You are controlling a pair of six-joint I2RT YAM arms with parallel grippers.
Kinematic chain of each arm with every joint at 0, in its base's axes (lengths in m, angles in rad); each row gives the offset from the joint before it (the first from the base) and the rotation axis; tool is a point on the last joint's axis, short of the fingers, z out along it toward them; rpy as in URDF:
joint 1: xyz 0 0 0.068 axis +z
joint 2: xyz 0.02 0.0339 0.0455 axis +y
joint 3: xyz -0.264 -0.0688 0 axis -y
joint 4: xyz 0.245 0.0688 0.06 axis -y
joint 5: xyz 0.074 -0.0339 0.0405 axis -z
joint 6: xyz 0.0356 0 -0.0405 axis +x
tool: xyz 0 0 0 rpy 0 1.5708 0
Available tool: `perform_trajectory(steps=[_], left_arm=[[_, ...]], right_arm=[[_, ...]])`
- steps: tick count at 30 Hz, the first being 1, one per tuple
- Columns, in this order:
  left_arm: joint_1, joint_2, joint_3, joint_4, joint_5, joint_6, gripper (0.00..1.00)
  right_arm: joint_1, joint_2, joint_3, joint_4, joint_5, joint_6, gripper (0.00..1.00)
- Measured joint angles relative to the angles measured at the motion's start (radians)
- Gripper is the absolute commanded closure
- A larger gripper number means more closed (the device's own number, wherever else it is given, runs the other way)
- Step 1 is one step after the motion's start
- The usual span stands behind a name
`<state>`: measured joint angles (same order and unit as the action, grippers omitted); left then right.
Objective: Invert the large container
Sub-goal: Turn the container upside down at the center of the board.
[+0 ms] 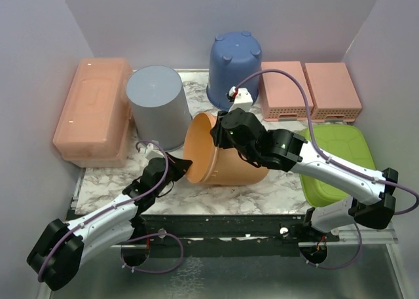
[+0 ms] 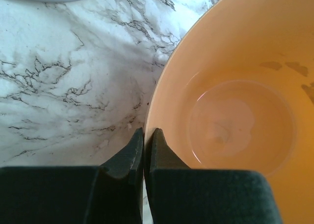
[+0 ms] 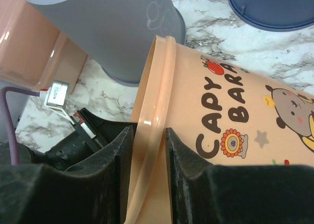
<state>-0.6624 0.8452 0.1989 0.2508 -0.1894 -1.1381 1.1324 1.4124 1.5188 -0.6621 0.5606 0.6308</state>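
Note:
The large container point(image 1: 229, 167) is an orange bucket with a cartoon print, lying tilted on the marble table, its mouth facing left toward the left arm. My left gripper point(image 1: 185, 163) is shut on the lower part of its rim; the left wrist view shows one finger inside and one outside the thin wall point(image 2: 235, 87), at the gripper point(image 2: 147, 133). My right gripper point(image 1: 219, 132) comes in from above and straddles the upper rim. In the right wrist view its fingers point(image 3: 147, 131) press both sides of the rim band of the container point(image 3: 221, 116).
A grey bucket point(image 1: 156, 106) and a blue bucket point(image 1: 234, 60) stand upside down behind the container. A pink lidded box point(image 1: 95, 109) sits at the left, two pink perforated blocks point(image 1: 308, 89) at the back right, and a green tray point(image 1: 337, 161) under the right arm.

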Motion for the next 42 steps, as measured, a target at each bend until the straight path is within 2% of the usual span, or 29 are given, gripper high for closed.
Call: perform_trajectory(steps=[5, 12, 16, 18, 21, 23, 28, 30, 32, 34, 38, 42], left_arm=[[-0.001, 0.0, 0.0, -0.006, 0.0, 0.014, 1.0], [-0.001, 0.029, 0.001, -0.008, 0.001, 0.024, 1.0], [-0.002, 0.03, 0.001, -0.009, 0.0, 0.024, 1.0], [-0.003, 0.03, 0.001, -0.009, -0.001, 0.025, 1.0], [-0.005, 0.03, 0.004, -0.01, -0.002, 0.029, 1.0], [-0.005, 0.032, 0.006, -0.014, -0.003, 0.034, 1.0], [-0.006, 0.042, 0.011, -0.015, -0.003, 0.039, 1.0], [-0.008, 0.04, 0.014, -0.016, -0.002, 0.039, 1.0], [-0.01, 0.031, 0.014, -0.021, -0.002, 0.039, 0.84], [-0.012, 0.018, 0.014, -0.034, -0.002, 0.045, 0.73], [-0.023, 0.001, 0.021, -0.08, 0.009, 0.087, 0.41], [-0.027, -0.013, 0.069, -0.139, 0.016, 0.116, 0.33]], right_arm=[[0.005, -0.005, -0.025, 0.039, -0.002, -0.001, 0.58], [0.008, 0.077, 0.039, 0.023, 0.023, -0.005, 0.56], [0.017, 0.103, 0.068, -0.005, 0.06, -0.01, 0.58], [0.024, 0.11, 0.077, -0.018, 0.071, -0.02, 0.51], [0.037, 0.133, 0.107, -0.045, 0.09, -0.032, 0.49], [0.048, 0.149, 0.122, -0.056, 0.116, -0.034, 0.52], [0.071, 0.158, 0.116, -0.063, 0.187, -0.032, 0.68], [0.072, 0.157, 0.11, -0.049, 0.212, -0.024, 0.69], [0.073, 0.153, 0.1, -0.032, 0.226, -0.024, 0.75], [0.075, 0.15, 0.092, -0.016, 0.236, -0.026, 0.8], [0.083, 0.154, 0.079, 0.016, 0.231, -0.034, 0.81], [0.091, 0.171, 0.06, 0.029, 0.197, -0.042, 0.82]])
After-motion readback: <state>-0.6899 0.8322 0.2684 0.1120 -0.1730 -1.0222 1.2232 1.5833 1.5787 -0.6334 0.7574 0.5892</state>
